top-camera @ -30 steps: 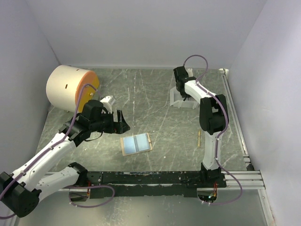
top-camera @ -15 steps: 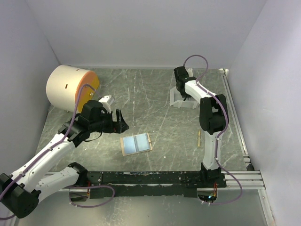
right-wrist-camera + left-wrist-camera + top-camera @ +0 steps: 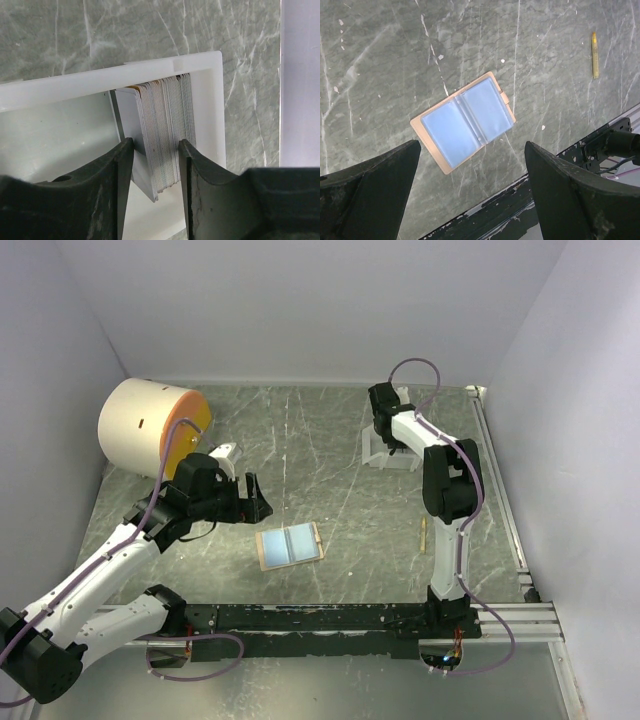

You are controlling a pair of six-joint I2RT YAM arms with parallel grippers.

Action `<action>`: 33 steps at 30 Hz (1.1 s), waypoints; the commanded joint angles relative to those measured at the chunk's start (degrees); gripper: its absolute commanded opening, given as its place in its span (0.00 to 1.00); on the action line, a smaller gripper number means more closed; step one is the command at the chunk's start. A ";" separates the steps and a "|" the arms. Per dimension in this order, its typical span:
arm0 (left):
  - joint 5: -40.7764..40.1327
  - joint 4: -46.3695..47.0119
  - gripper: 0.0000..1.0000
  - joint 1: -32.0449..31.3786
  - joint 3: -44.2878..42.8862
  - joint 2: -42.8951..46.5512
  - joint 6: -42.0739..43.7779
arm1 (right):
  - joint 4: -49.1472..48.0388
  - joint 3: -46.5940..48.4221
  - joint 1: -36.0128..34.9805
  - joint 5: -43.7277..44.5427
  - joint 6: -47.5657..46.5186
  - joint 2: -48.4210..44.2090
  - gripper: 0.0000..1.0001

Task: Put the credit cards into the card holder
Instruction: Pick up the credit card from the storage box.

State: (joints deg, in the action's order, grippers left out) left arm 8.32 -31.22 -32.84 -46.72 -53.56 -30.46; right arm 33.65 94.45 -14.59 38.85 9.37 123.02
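From above, the wallet [image 3: 289,545] lies open on the table [image 3: 330,480], close to the middle of the near edge. The left gripper [image 3: 255,502] hangs just beside it with its jaws wide apart. The right gripper [image 3: 384,435] reaches down into the white tray [image 3: 392,462] near the far right corner.

From the left wrist, the wallet [image 3: 464,121] shows its blue pockets between the two spread fingers [image 3: 375,190].

From the right wrist, the cards [image 3: 165,130] stand on edge in a corner of the tray [image 3: 100,82]. The fingers [image 3: 100,185] are closing on the stack from both sides.
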 commanded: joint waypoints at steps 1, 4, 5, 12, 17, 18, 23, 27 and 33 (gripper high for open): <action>-1.08 -0.59 0.97 -0.29 -0.17 0.65 -0.31 | -0.36 1.44 0.61 3.02 -0.62 -0.51 0.39; -1.10 -0.60 0.97 -0.29 -0.17 0.67 -0.45 | -1.32 0.64 0.69 3.02 -1.16 -1.97 0.36; -1.13 -0.59 0.97 -0.27 -0.13 0.70 -0.45 | -1.49 0.52 0.64 3.09 -1.28 -2.33 0.35; -1.27 -0.59 0.97 -0.27 -0.13 0.68 -0.49 | -2.18 -0.04 0.65 2.17 -1.63 -3.22 0.29; -1.34 -0.59 0.97 -0.29 -0.07 0.65 -0.50 | -2.50 -0.19 0.68 1.35 -1.68 -3.78 0.22; -1.29 -0.54 0.97 -0.29 -0.04 0.65 -0.62 | -2.64 -0.23 0.68 1.12 -1.64 -3.96 0.20; -1.37 -0.51 0.97 -0.29 0.02 0.50 -0.66 | -2.83 -0.23 0.64 -1.94 -1.72 -5.33 0.08; -1.26 -0.39 0.97 -0.29 -0.08 0.35 -0.58 | -1.47 -0.11 0.50 -6.78 -0.73 -6.96 0.00; 0.51 2.40 0.94 -0.29 1.08 0.12 -0.11 | -1.37 -4.10 -0.02 -13.23 1.70 -14.73 0.00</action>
State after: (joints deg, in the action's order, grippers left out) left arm 7.90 -31.11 -32.84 -46.63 -53.56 -30.65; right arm 31.59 92.40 -14.57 30.39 8.97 114.48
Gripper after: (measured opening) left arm 0.958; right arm 0.007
